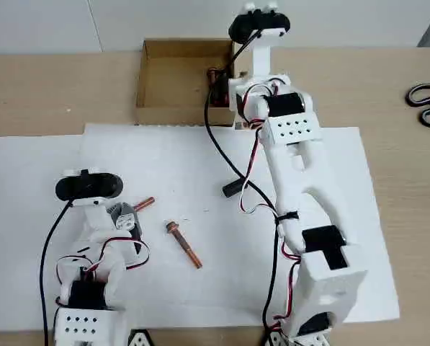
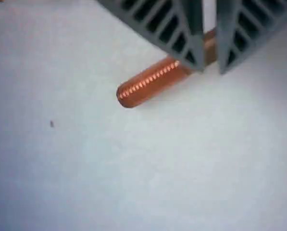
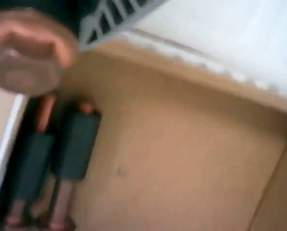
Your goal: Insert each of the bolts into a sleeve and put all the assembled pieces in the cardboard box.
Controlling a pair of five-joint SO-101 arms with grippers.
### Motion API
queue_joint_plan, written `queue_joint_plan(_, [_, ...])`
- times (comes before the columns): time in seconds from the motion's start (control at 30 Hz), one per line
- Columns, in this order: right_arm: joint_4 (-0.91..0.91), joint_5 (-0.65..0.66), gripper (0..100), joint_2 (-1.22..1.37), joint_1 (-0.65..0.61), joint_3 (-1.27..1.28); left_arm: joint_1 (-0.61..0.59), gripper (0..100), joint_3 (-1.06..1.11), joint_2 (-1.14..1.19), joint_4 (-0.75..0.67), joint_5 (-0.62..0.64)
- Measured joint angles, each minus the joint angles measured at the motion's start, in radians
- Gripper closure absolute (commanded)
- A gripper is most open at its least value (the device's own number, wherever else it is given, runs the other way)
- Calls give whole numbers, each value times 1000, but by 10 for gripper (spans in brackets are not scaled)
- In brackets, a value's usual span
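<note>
My left gripper [image 2: 209,48] is shut on a copper bolt [image 2: 150,82] lying on the white sheet; its threaded end sticks out past the grey fingers [image 2: 181,29]. In the high view this gripper [image 1: 132,216] sits at the left front with the bolt [image 1: 144,204]. A second bolt [image 1: 184,245] lies loose nearby, and a black sleeve [image 1: 233,187] rests mid-sheet. My right gripper [image 1: 218,83] hangs over the cardboard box [image 1: 171,79], holding a bolt-and-sleeve piece [image 3: 28,53] whose copper end looms close. Two assembled pieces [image 3: 76,144] lie side by side in the box.
The white sheet [image 1: 200,158] covers the middle of the wooden table. Scissors [image 1: 427,101] lie at the far right edge. A black cable [image 1: 218,144] runs from the right arm across the sheet. The box floor [image 3: 181,159] beside the assembled pieces is bare.
</note>
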Motion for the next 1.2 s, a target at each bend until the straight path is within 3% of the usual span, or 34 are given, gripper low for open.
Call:
queue_joint_plan(0.47, [-110,25,995,81,0,0,0,994,0,0,0,0])
queue_joint_plan(1.2, [-493,58,995,189,-48,0,0,994,0,0,0,0])
